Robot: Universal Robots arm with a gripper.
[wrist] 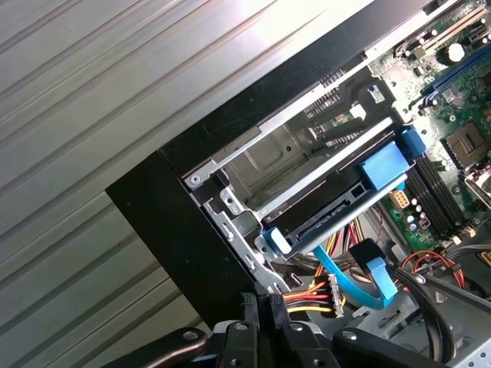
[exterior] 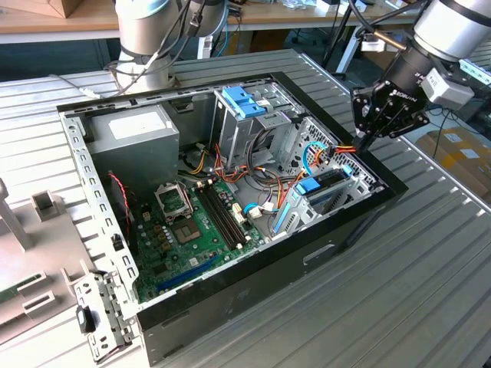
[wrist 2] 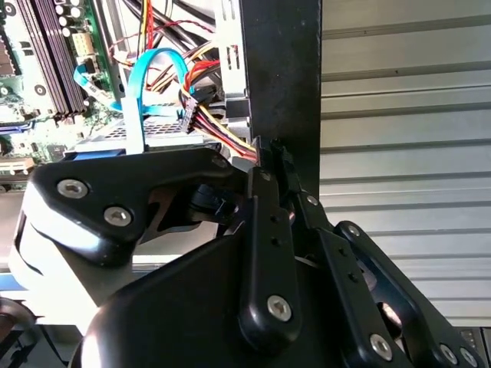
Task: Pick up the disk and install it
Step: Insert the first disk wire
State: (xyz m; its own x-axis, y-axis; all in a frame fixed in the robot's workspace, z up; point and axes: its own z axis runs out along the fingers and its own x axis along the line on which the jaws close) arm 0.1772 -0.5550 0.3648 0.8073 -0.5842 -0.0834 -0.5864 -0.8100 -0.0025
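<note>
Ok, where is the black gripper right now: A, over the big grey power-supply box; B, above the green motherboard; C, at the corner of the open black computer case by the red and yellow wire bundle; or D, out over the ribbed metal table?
C: in the exterior view the black gripper hangs at the open black computer case's far corner, right beside the red and yellow wire bundle.

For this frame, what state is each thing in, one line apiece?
Black desktop computer case: lying flat, side open.
Silver-black hard disk with blue side pieces: sitting in the corner bay, not held.
Black pincer: closed on the multicoloured wires, by the case corner.
Power plug on multicoloured wires: held by its wires, apparently unplugged.
</note>
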